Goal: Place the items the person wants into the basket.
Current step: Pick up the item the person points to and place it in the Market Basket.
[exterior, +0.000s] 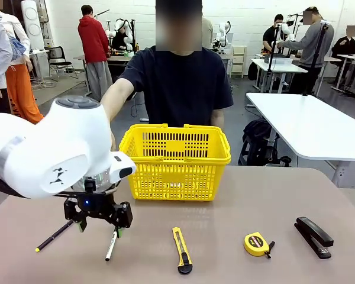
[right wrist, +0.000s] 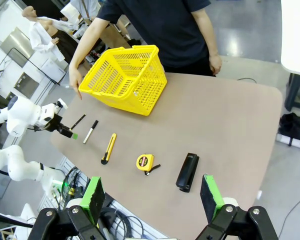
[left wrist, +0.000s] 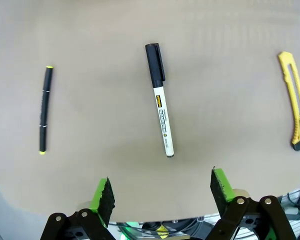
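Jaws apart left and right; one marker (left wrist: pixel 159 100), one utility knife (exterior: pixel 181 250), one tape measure (exterior: pixel 256 244), one basket (exterior: pixel 174 177)

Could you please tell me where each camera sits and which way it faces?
Front: between the arms, facing across the table at the person behind the basket; the left gripper shows.
Left wrist: above the table, looking down past that open gripper at the marker and pen.
Right wrist: high up, overlooking the whole table past the open right gripper.
Shared: marker and utility knife appear in all three.
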You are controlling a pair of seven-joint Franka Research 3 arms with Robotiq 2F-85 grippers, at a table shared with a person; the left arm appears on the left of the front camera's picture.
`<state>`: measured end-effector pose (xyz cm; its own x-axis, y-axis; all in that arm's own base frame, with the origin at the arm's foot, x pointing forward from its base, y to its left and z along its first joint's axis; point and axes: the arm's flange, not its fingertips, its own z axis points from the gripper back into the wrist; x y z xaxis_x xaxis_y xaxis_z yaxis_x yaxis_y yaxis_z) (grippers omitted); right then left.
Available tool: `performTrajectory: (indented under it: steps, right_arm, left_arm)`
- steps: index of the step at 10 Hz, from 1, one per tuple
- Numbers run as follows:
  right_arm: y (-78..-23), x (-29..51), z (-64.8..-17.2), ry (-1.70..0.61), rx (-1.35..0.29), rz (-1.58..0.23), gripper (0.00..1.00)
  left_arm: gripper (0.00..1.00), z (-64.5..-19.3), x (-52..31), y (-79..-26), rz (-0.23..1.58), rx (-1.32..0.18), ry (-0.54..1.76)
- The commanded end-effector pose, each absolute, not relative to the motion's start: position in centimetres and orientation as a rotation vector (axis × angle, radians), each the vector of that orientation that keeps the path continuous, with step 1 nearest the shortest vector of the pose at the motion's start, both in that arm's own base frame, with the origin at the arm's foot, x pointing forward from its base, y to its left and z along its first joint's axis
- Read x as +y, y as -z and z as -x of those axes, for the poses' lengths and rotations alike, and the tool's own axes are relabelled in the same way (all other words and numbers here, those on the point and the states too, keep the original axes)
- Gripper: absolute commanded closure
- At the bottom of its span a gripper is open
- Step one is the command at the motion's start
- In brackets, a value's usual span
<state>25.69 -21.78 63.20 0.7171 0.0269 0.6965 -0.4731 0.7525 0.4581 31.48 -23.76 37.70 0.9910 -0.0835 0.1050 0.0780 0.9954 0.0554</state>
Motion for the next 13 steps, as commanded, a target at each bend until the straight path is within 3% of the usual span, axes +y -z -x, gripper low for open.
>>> performTrajectory:
  steps: [1, 13]
  right_arm:
    - [-63.2, -21.9, -25.8, -0.316, -0.744, -0.691, 0.0]
    - [-63.2, -21.9, -25.8, -0.316, -0.744, -0.691, 0.0]
  left_arm:
    - [0.0, -31.3, -22.8, -34.7, 0.002, -0.114, 0.023]
    - [0.0, -34.1, -22.1, -30.1, 0.045, -0.088, -0.03]
